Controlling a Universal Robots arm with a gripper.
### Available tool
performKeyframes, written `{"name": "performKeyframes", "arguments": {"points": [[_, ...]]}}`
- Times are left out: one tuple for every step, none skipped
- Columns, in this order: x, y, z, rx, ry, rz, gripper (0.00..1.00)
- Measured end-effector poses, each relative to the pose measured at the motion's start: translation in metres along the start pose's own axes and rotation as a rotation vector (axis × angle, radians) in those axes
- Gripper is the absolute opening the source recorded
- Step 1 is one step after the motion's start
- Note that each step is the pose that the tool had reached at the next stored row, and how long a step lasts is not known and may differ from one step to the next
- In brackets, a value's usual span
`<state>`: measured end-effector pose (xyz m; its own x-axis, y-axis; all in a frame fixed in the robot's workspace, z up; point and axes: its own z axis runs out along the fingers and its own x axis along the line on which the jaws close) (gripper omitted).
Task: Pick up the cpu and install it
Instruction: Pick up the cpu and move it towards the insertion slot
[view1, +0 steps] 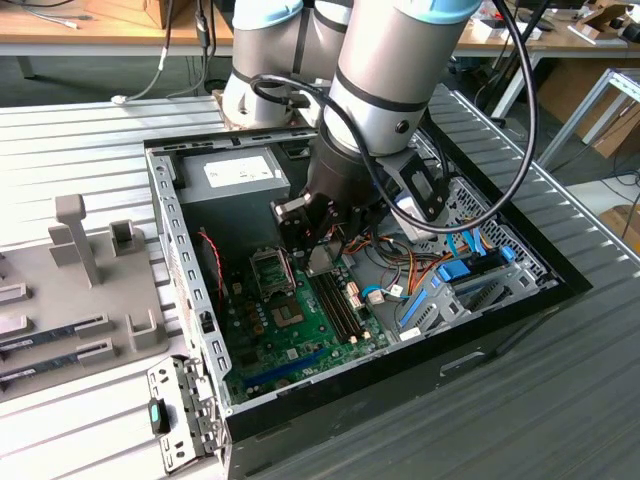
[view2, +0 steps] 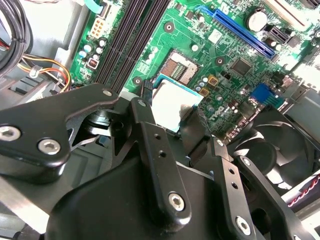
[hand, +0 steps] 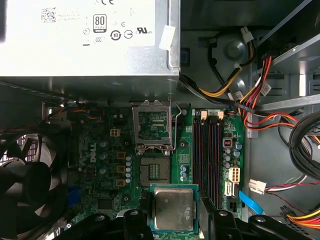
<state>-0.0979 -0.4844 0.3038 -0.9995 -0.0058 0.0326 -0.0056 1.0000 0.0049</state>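
Observation:
My gripper is shut on the cpu, a flat square chip with a silver-grey top and a thin green rim. Its black fingers clamp two opposite edges and hold the chip level. In the second wrist view the cpu hangs a little above the green motherboard, just beside the bare socket. The socket lies open, its metal lid flipped back toward the power supply. In the exterior view the gripper is down inside the open computer case, over the board's middle.
A grey power supply fills the case's far end. A black fan sits beside the socket, with memory slots on its other side. Bundled cables run past the slots. A grey fixture tray lies at the exterior view's left.

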Motion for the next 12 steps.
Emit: {"name": "performKeyframes", "arguments": {"points": [[-0.0001, 0.0, 0.0003, 0.0, 0.0, 0.0, 0.47], [-0.0001, 0.0, 0.0005, -0.0001, 0.0, 0.0, 0.47], [-0.0002, -0.0001, 0.0008, -0.0001, 0.0, 0.0, 0.47], [-0.0002, -0.0001, 0.001, -0.0001, 0.0, 0.0, 0.47], [-0.0003, -0.0001, 0.0012, 0.0, 0.0, 0.0, 0.47], [-0.0004, -0.0001, 0.0016, -0.0001, 0.0, 0.0, 0.47], [-0.0005, -0.0001, 0.0019, 0.0, 0.0, 0.0, 0.47], [-0.0005, -0.0001, 0.002, -0.0001, 0.0, 0.0, 0.47], [-0.0006, -0.0002, 0.0024, 0.0, 0.0, 0.0, 0.47], [-0.0007, -0.0002, 0.0026, 0.0, 0.0, 0.0, 0.47], [-0.0007, -0.0002, 0.0028, -0.0001, 0.0, 0.0, 0.47], [-0.0008, -0.0003, 0.0031, -0.0001, 0.0, 0.0, 0.47]]}}
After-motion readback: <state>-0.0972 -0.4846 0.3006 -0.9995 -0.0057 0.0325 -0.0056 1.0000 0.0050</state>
